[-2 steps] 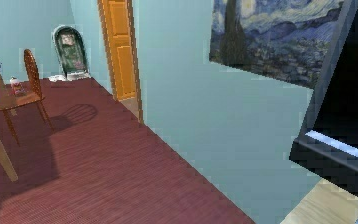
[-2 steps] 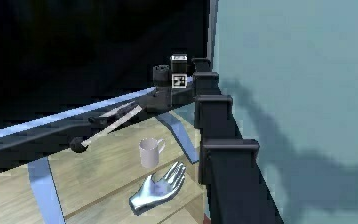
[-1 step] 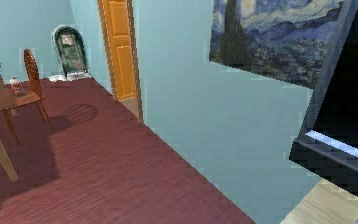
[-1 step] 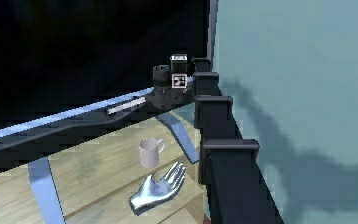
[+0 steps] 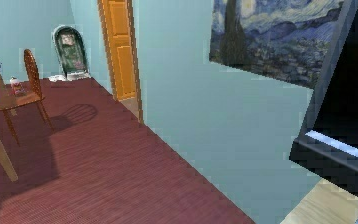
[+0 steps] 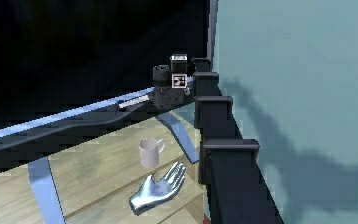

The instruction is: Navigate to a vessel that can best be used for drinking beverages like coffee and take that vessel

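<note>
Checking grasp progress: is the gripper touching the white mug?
Apart. The arm side view shows the gripper above the white mug in the picture, with a strip of wooden tabletop between them.

You see a white mug standing upright on the pale wooden tabletop, handle toward the arm side view's right.

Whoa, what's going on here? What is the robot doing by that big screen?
The robot is after a cup for drinking. Its dark arm reaches out over a light wooden top, with the gripper up in front of a big dark screen. A white mug stands on the wood beside a shiny silver hand statue. The mug is not picked up yet. Ahead of the robot are a red-brown floor, an orange door and a painting.
</note>
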